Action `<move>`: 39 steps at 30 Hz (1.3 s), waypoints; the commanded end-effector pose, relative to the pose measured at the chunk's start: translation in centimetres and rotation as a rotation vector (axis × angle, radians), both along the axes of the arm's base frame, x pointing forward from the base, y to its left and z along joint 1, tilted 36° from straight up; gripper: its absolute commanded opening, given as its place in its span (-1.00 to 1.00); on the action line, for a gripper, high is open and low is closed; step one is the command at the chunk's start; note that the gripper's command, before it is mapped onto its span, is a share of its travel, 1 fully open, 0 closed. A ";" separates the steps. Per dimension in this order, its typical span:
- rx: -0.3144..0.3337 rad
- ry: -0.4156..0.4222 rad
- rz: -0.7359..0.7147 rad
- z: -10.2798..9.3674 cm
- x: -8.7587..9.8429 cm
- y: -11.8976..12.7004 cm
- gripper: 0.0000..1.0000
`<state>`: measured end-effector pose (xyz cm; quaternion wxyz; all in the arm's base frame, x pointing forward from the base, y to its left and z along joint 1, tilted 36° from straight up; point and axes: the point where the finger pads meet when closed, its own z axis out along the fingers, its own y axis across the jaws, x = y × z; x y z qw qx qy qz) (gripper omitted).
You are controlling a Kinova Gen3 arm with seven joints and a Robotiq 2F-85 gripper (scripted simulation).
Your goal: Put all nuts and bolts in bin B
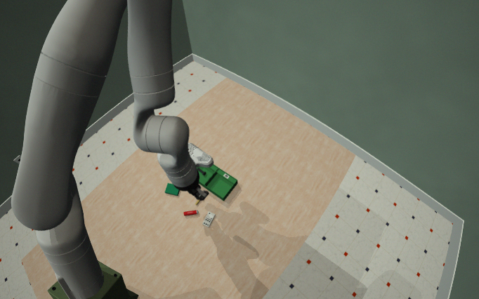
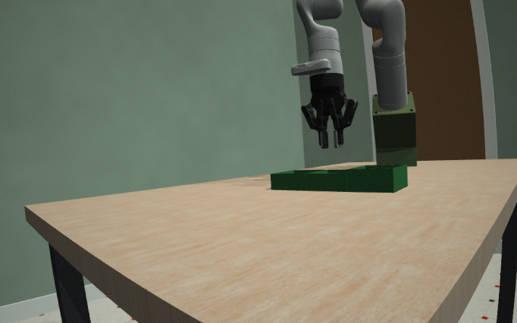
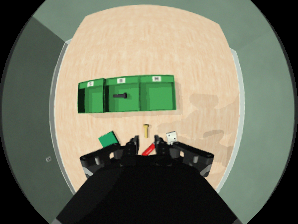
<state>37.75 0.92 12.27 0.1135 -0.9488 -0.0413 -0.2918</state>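
A brass-coloured bolt (image 1: 197,202) (image 3: 146,131) lies on the table in front of the bins. A dark bolt (image 1: 202,172) (image 3: 120,95) lies in the middle green bin (image 3: 131,104), whose small label looks like a B. My gripper (image 1: 201,195) (image 2: 330,145) (image 3: 146,140) is partly open, with nothing between its fingers. It hangs well above the table, over the area by the brass bolt, pointing down. In the exterior view the bin walls hide the dark bolt, and the brass bolt does not show.
The other green bins (image 3: 92,102) (image 3: 157,99) adjoin the middle one on both sides. A red cylinder (image 1: 190,213) (image 3: 148,150), a white domino-like block (image 1: 208,219) (image 3: 172,137) and a flat green block (image 1: 172,189) (image 3: 108,139) lie on the table near the brass bolt.
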 end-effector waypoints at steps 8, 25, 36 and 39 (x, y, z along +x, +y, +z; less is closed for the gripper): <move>0.000 -0.001 0.000 0.0 -0.1 0.1 -0.41; 0.000 -0.001 0.000 -0.6 0.3 0.3 -0.41; 0.000 -0.001 0.000 -4.5 2.0 1.9 -0.41; 0.000 -0.001 0.000 -4.8 2.2 2.0 -0.41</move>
